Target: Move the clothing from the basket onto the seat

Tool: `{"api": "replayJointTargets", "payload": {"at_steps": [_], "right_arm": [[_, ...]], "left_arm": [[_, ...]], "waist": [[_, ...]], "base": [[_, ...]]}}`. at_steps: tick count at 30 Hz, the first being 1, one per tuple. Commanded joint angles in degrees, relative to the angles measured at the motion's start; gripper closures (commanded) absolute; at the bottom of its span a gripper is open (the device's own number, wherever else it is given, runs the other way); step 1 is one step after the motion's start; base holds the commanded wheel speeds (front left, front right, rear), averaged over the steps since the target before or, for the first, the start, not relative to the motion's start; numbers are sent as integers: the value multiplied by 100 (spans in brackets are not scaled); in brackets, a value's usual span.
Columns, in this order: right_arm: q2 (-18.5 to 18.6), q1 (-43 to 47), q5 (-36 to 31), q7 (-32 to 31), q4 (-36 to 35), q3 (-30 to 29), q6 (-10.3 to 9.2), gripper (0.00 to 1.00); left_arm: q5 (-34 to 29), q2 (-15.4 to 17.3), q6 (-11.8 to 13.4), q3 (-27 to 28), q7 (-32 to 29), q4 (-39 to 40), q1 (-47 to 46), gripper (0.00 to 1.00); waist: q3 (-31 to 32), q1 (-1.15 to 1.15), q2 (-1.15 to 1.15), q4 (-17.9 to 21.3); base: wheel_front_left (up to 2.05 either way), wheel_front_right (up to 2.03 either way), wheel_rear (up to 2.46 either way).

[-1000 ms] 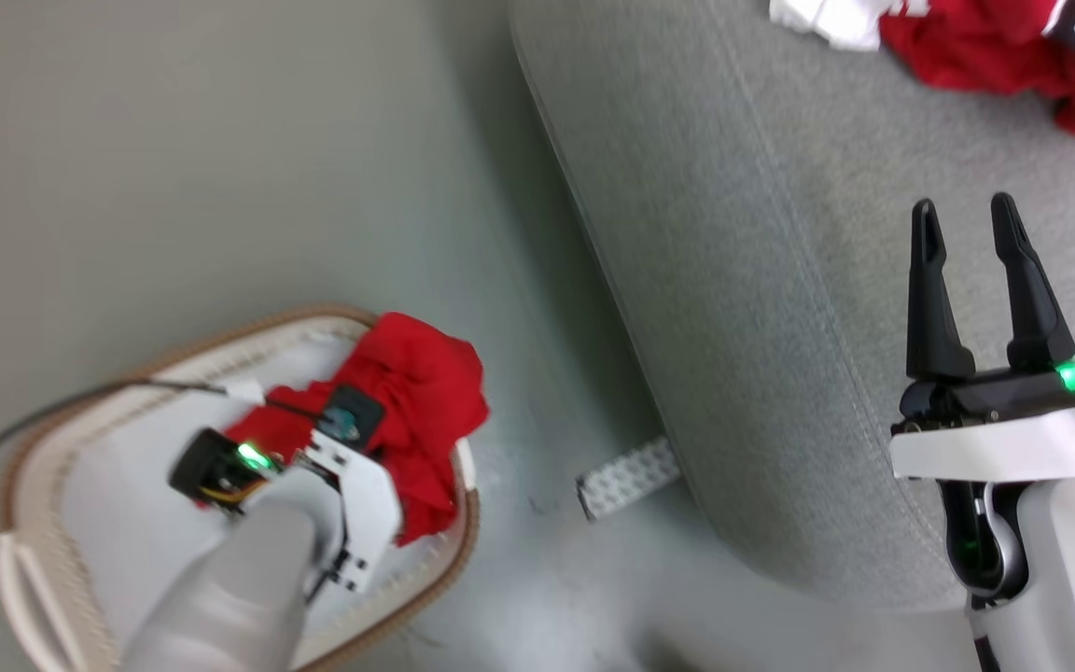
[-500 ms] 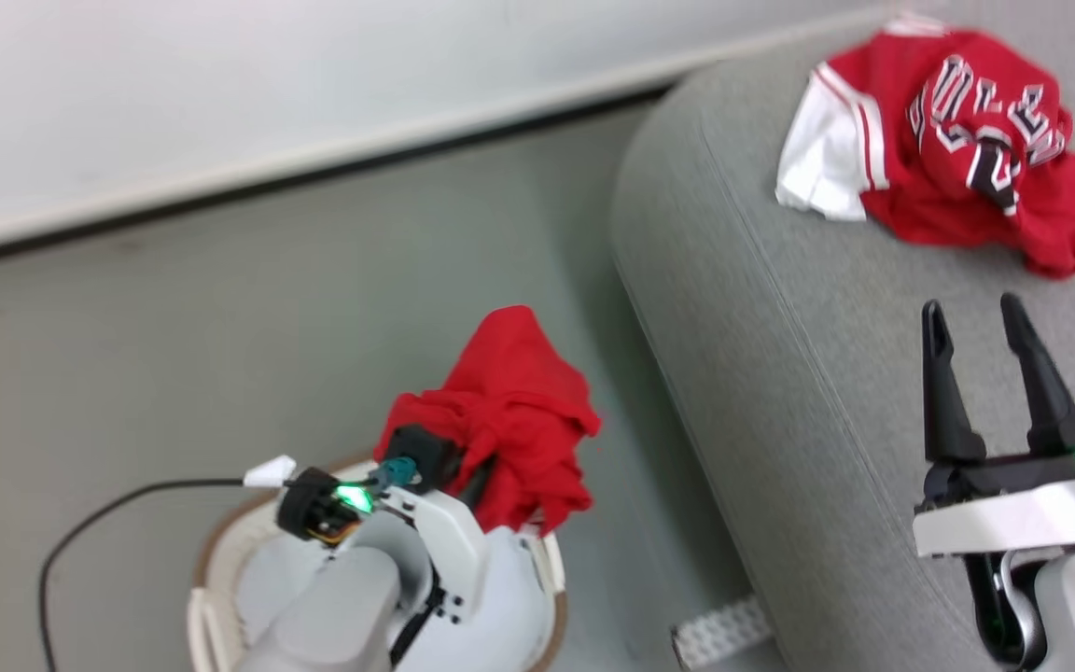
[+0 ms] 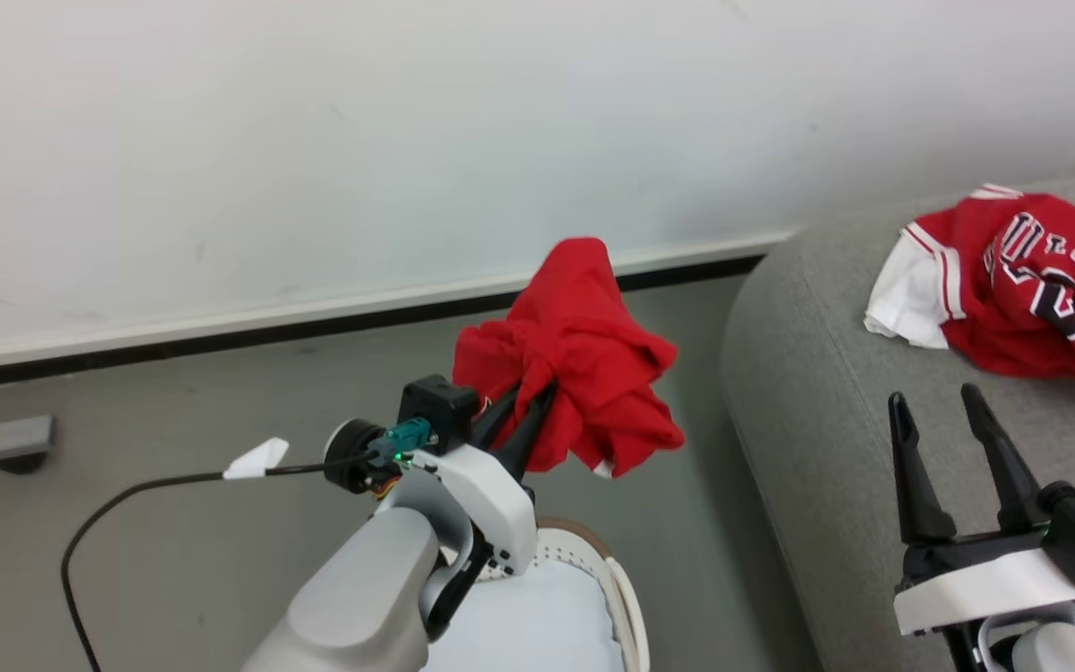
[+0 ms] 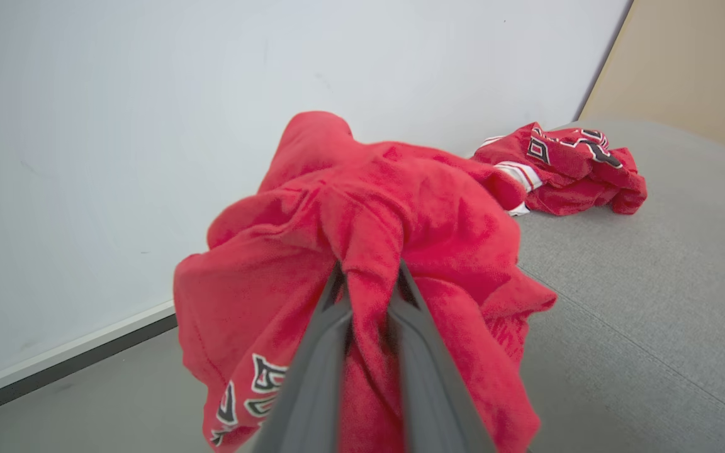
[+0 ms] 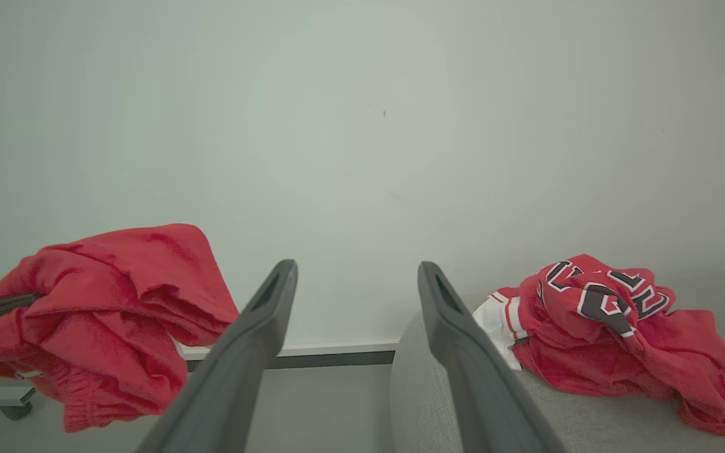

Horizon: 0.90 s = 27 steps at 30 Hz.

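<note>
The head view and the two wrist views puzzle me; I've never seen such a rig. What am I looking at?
It is a wheeled robot with two arms. The head view looks down from its head; each wrist view looks forward along one gripper. The left gripper is shut on crumpled red fabric shorts with white numbers, held in the air, clear of the round cream plastic basket. The right gripper is open and empty, by the large grey fabric sofa, where a red jersey with white sleeve and black-white lettering lies.

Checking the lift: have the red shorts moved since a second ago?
Yes, upward. The shorts lay in the basket; now they hang above its rim in the left end effector.
</note>
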<state>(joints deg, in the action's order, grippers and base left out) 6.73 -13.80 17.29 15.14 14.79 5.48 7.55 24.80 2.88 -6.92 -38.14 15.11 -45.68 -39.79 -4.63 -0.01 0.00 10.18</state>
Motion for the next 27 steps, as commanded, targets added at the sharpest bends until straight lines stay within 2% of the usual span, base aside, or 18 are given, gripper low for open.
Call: {"api": "replayJointTargets", "payload": {"at_steps": [1, 8, 16, 27], "right_arm": [[1, 95, 27, -1, 20, 25, -13, 0], [-23, 254, 61, -1, 119, 273, -13, 0], [-17, 286, 121, -2, 149, 541, -13, 0], [24, 158, 111, -2, 131, 921, -14, 0]], "left_arm": [[31, 44, 31, 37, 5, 83, 71, 100], [134, 203, 93, 240, 3, 844, 206, 100], [250, 369, 238, 261, -279, 1683, 421, 100], [367, 473, 384, 247, -469, 2097, 658, 100]], "waist": [[200, 1, 0, -193], [468, 1, 0, -370], [594, 1, 0, -476], [663, 1, 0, -531]], "base": [[0, 0, 0], [0, 0, 0], [0, 0, 0], [0, 0, 0]]}}
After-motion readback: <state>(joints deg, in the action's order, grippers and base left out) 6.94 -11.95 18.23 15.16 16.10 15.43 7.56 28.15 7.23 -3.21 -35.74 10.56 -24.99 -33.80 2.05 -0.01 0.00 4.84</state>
